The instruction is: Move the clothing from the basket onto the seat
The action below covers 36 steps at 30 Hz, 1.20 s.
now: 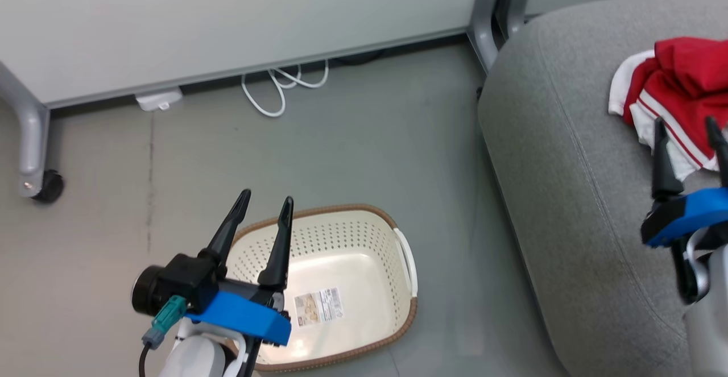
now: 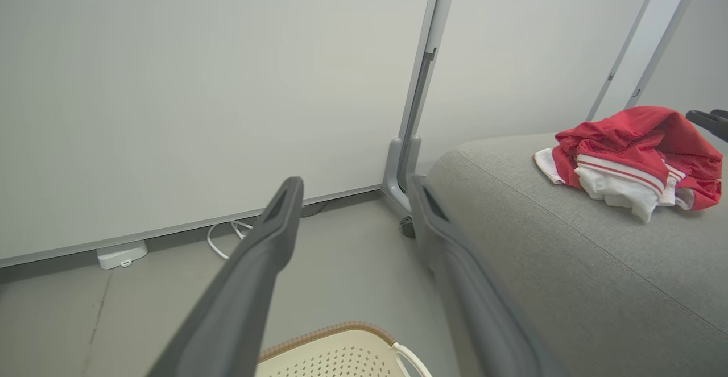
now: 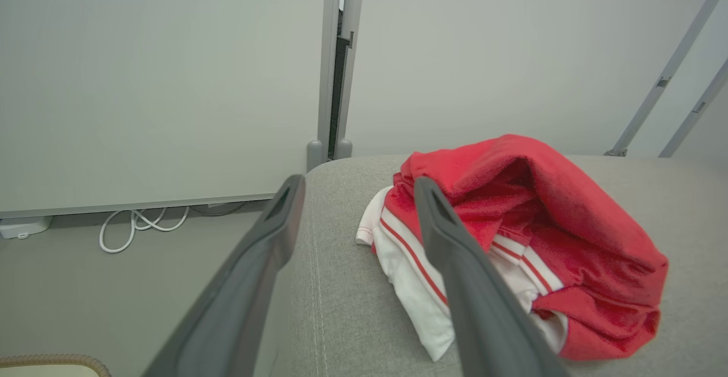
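The clothing (image 1: 685,73) is a crumpled red bundle with white striped trim, lying on the grey seat (image 1: 569,183) at the right. The cream basket (image 1: 364,263) stands on the floor at lower centre, holding nothing but its paper label. My left gripper (image 1: 267,199) hangs open over the basket's left rim, fingers apart with nothing between them. My right gripper (image 1: 685,122) is open just in front of the clothing. The left wrist view shows the left gripper (image 2: 355,186), the clothing (image 2: 631,155) and the basket's rim (image 2: 341,331). In the right wrist view the right gripper (image 3: 359,183) is open beside the clothing (image 3: 529,223) on the seat (image 3: 341,297).
A pale partition panel (image 1: 227,19) on grey legs runs along the back, with a caster wheel (image 1: 48,186) at the far left. A coiled white cable (image 1: 278,90) and a white adapter (image 1: 158,99) lie at its foot. Grey floor (image 1: 369,138) separates basket and seat.
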### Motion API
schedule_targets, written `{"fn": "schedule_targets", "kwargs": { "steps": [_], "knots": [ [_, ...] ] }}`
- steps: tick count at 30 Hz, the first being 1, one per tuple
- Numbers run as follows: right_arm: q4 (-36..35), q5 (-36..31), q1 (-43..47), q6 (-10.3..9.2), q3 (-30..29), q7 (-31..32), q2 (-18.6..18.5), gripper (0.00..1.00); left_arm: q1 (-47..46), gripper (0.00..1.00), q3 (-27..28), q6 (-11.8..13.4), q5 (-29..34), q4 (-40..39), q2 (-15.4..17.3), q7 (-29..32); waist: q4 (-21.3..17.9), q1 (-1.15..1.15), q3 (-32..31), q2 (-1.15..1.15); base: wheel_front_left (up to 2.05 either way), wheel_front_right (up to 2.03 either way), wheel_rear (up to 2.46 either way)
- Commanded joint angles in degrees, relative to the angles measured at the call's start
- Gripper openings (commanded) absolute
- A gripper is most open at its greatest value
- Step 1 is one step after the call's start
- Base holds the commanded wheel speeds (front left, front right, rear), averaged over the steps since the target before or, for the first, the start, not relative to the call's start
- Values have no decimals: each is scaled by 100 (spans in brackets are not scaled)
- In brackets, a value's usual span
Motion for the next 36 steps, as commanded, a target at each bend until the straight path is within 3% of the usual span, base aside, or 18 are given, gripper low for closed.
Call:
{"fn": "schedule_targets", "kwargs": {
  "steps": [1,9,17,26,36],
  "knots": [
    [-249,99,304,1,140,96,100,100,140,100,101,-7,-28,59,-28,-27,179,2,-263,0,0,0,0],
    [-1276,192,1163,1,532,463,285,100,410,100,420,-7,-83,259,-103,-28,432,2,-627,0,0,0,0],
    [-1836,208,1641,0,738,662,501,100,506,100,818,-7,-40,437,-175,-28,622,2,-762,0,0,0,0],
    [-2068,253,2038,1,726,679,799,100,367,100,1101,-7,-24,647,-170,-28,875,2,-890,0,0,0,0],
    [-2012,324,2178,1,777,672,983,100,409,100,1155,-7,-29,759,-142,-28,895,2,-956,0,0,0,0]
  ]
}}
